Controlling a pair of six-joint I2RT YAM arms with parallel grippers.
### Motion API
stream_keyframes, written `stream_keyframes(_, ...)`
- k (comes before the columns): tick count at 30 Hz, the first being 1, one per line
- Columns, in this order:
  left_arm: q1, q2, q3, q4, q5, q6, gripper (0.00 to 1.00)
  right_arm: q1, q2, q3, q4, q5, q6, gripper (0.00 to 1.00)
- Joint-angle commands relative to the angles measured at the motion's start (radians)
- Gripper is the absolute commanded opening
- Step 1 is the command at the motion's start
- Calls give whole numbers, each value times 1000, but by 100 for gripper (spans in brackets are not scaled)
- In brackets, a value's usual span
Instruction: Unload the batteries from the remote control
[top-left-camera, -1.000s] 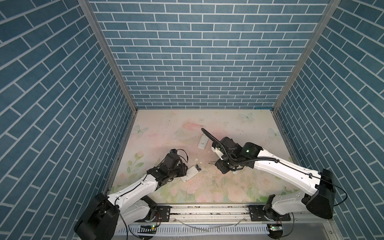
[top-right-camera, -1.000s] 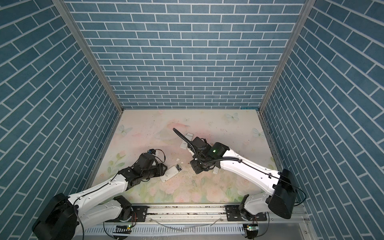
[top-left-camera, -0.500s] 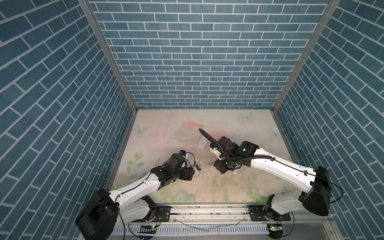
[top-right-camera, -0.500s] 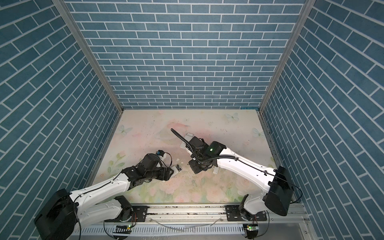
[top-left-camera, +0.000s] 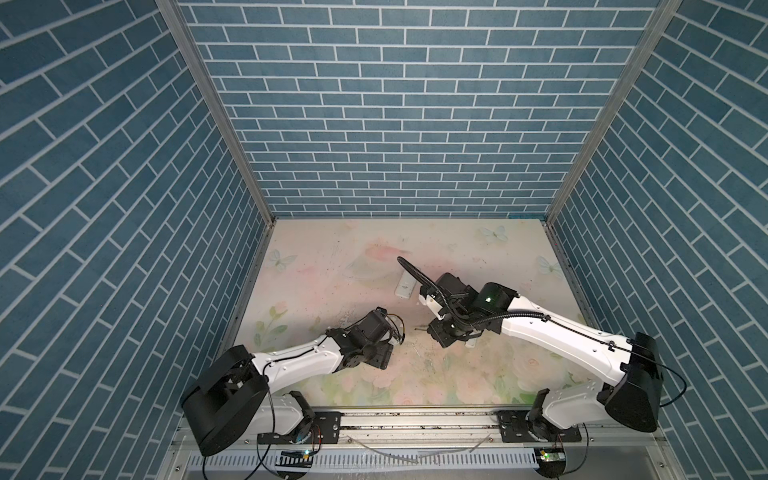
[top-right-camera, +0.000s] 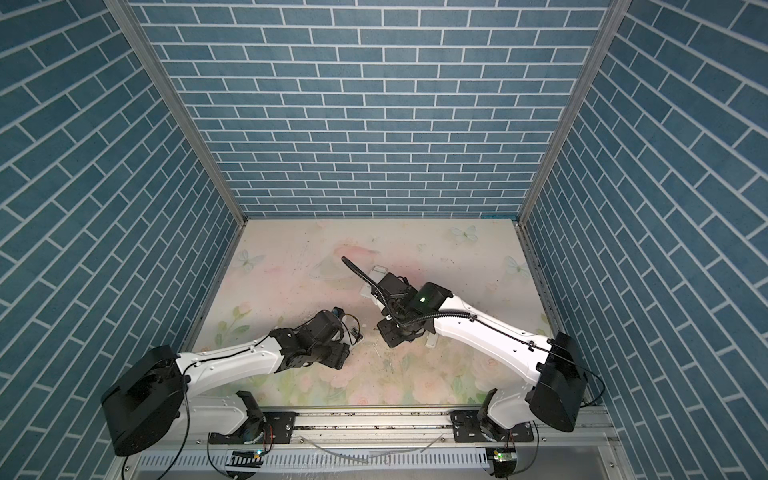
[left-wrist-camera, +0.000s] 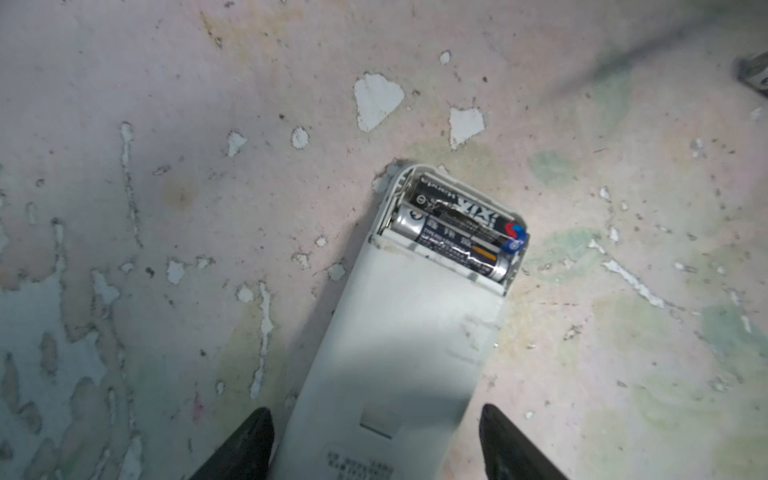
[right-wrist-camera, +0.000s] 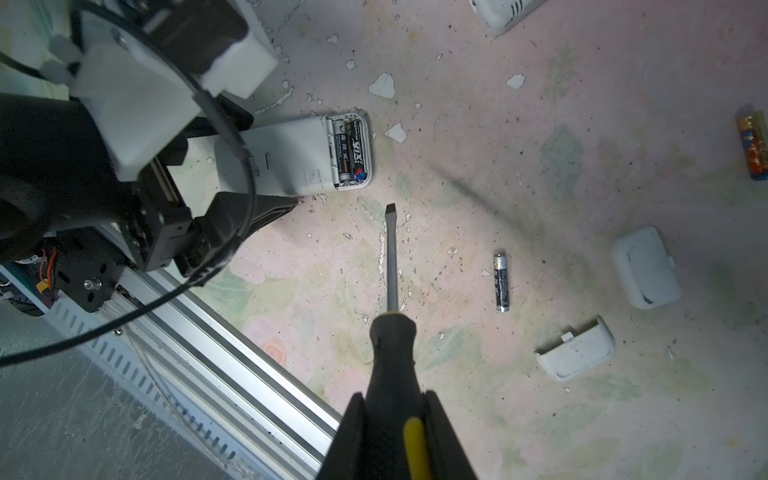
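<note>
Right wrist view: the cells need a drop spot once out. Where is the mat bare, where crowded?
Bare: the stretch between the screwdriver tip and the loose battery, and, in a top view, the mat toward the back wall. Crowded: past that battery, where two white covers lie, and around the remote.

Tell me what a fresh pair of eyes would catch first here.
The white remote lies opened up with two batteries seated inside, and the left tool stands open astride its body. The right tool grips a screwdriver, tip aimed toward them. One loose battery lies nearby.
</note>
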Motion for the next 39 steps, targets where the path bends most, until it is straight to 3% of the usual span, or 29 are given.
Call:
stream_keyframes(1, -12, 23, 15, -7, -34, 18, 73, 4, 12, 27, 10, -14, 7, 0)
stream_keyframes(5, -13, 30, 6, 11, -28, 21, 64, 4, 29, 22, 25, -22, 7, 0)
stream_keyframes(12, -21, 23, -36, 81, 13, 44, 56, 4, 56, 23, 35, -23, -2, 0)
stream_keyframes(25, -126, 70, -35, 189, 59, 185, 52, 3, 54, 3, 10, -23, -27, 0)
stream_keyframes(39, -147, 114, -20, 183, 45, 195, 50, 0, 72, -48, 11, -64, -11, 0)
